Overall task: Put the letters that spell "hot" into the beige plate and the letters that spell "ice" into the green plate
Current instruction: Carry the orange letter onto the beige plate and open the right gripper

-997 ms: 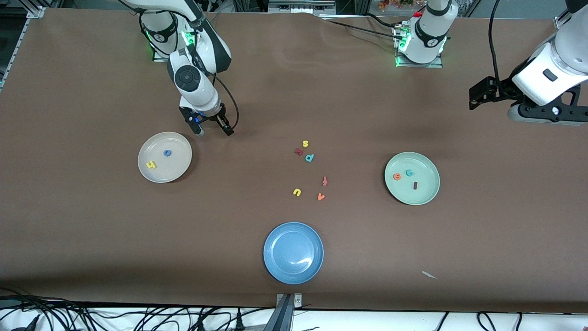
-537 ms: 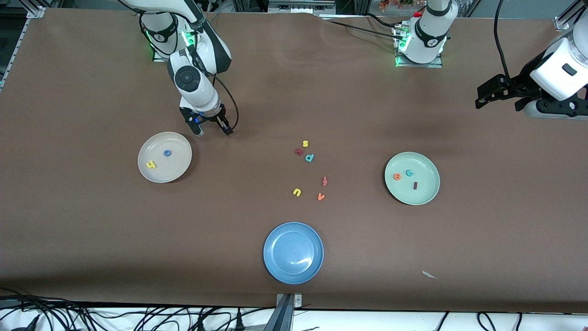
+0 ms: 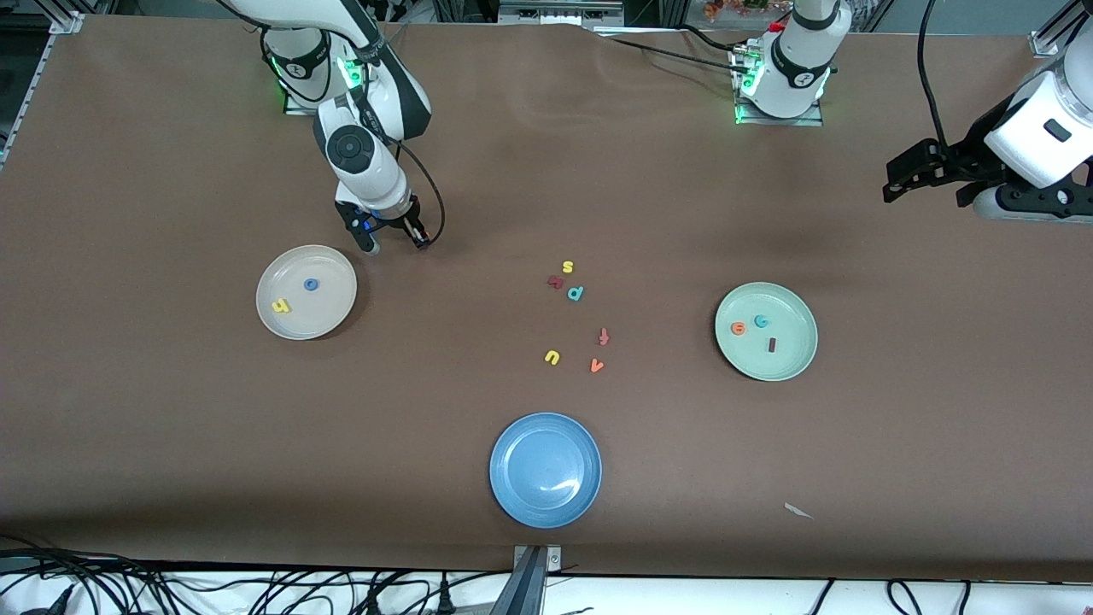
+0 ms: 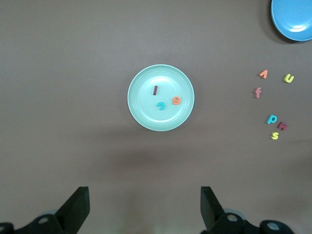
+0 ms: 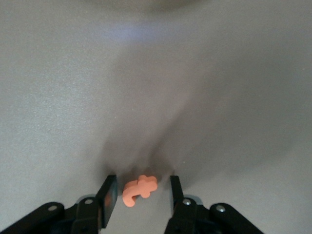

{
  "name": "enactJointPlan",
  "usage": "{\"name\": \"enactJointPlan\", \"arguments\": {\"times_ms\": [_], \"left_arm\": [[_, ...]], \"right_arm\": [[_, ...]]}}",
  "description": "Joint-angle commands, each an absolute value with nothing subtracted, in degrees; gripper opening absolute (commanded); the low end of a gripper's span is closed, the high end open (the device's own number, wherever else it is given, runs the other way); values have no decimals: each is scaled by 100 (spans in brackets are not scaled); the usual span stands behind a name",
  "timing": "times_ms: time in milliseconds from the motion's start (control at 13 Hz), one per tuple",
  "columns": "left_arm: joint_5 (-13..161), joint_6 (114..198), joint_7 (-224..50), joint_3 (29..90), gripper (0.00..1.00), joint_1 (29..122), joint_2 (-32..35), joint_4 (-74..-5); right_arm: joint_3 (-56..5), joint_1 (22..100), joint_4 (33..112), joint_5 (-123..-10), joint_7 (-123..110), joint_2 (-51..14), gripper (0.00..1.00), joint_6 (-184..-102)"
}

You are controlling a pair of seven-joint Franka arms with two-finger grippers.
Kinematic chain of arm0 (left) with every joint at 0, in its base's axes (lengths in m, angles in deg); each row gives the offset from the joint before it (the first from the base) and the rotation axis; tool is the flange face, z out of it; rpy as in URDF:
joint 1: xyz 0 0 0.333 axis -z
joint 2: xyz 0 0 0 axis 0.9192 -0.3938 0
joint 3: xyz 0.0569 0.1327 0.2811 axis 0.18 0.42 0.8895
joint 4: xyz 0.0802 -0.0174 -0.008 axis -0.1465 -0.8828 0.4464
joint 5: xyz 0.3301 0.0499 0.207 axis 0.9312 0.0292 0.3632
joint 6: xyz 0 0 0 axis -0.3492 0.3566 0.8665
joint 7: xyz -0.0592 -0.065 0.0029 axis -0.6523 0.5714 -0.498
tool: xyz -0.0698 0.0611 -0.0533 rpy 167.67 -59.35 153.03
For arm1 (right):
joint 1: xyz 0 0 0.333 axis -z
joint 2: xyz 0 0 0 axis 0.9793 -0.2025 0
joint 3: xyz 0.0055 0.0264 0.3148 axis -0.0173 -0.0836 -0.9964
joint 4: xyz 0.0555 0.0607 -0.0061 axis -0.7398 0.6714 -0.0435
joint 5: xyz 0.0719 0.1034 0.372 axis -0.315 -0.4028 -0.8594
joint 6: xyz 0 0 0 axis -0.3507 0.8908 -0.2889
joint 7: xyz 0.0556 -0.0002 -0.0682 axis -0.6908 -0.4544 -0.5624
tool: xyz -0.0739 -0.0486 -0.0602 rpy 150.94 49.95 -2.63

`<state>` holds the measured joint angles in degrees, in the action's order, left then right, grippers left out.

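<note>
The beige plate (image 3: 331, 306) holds the yellow h (image 3: 281, 305) and the blue o (image 3: 311, 284). Just off its rim, on the side toward the robots' bases, my right gripper (image 3: 395, 245) is down at the table. In the right wrist view the orange t (image 5: 136, 191) lies flat between the right gripper's (image 5: 142, 184) fingers, with a gap on each side. The green plate (image 3: 784, 363) carries the orange e (image 3: 739, 328), the teal c (image 3: 761, 321) and the dark red i (image 3: 772, 344). My left gripper (image 4: 145, 209) hangs open and empty, high over the left arm's end of the table.
Loose letters lie mid-table: yellow s (image 3: 568, 266), a dark red letter (image 3: 555, 281), teal p (image 3: 575, 293), orange f (image 3: 604, 336), yellow u (image 3: 552, 357), orange v (image 3: 597, 366). A blue plate (image 3: 512, 444) sits near the front edge. A white scrap (image 3: 798, 511) lies nearby.
The right gripper's fingers have drawn closer together around the orange t. The left arm pulled back toward its end of the table, then stopped.
</note>
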<state>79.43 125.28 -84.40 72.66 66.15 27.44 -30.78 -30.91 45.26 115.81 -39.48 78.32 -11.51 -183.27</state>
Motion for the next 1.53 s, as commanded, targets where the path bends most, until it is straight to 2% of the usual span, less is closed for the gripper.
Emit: {"name": "enactJointPlan", "arguments": {"times_ms": [0, 77, 307, 537, 843, 1303, 1457], "left_arm": [[7844, 12616, -8429, 7260, 100, 6601, 2877, -3204], [7844, 12616, -8430, 7260, 100, 6601, 2877, -3195], [7853, 12616, -8430, 7269, 100, 6601, 2877, -3186], [7853, 12598, -8429, 7260, 100, 6610, 2868, -3195], [7853, 12607, -8430, 7260, 100, 6610, 2868, -3186], [7853, 12607, -8438, 7260, 100, 6646, 2833, -3186], [7853, 12607, -8438, 7251, 100, 6645, 2833, -3178]], "right_arm": [[-3160, 4562, 11646, -3990, 7814, -1207, 47, -18423], [-3169, 4536, 11646, -3990, 7814, -1207, 47, -18423], [-3239, 4536, 11646, -3990, 7779, -1207, 32, -18423], [-3231, 4536, 11646, -3990, 7586, -1207, 26, -18397], [-3231, 4536, 11629, -3990, 7551, -1207, 4, -18379], [-3196, 4536, 11435, -3972, 7419, -935, 0, -17843], [-3152, 4536, 11278, -3902, 7419, -821, 0, -17424]]}}
